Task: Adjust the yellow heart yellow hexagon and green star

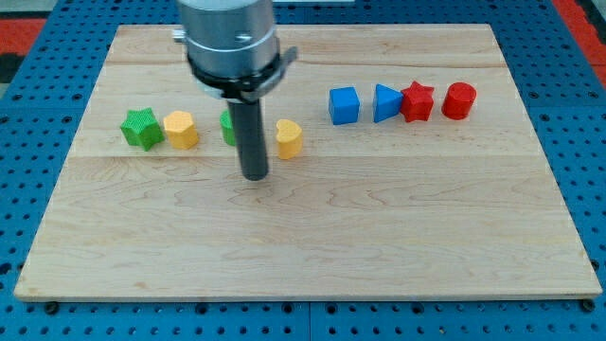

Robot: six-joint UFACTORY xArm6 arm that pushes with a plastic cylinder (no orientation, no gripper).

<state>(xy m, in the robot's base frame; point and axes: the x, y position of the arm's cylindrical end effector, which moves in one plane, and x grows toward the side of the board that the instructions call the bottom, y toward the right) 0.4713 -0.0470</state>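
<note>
Grey metal cylinder, black clamp ring below — then a straight dark rod (pixel 254 142).

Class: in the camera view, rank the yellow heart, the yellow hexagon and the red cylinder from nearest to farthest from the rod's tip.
From my tip:
1. yellow heart, just to its upper right.
2. yellow hexagon, to the left.
3. red cylinder, far right.

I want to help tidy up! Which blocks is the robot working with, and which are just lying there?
For the job: green star, yellow hexagon, yellow heart, with my tip just left of the heart.

Just lying about: green block half hidden behind the rod, blue cube, blue triangle, red star, red cylinder.
</note>
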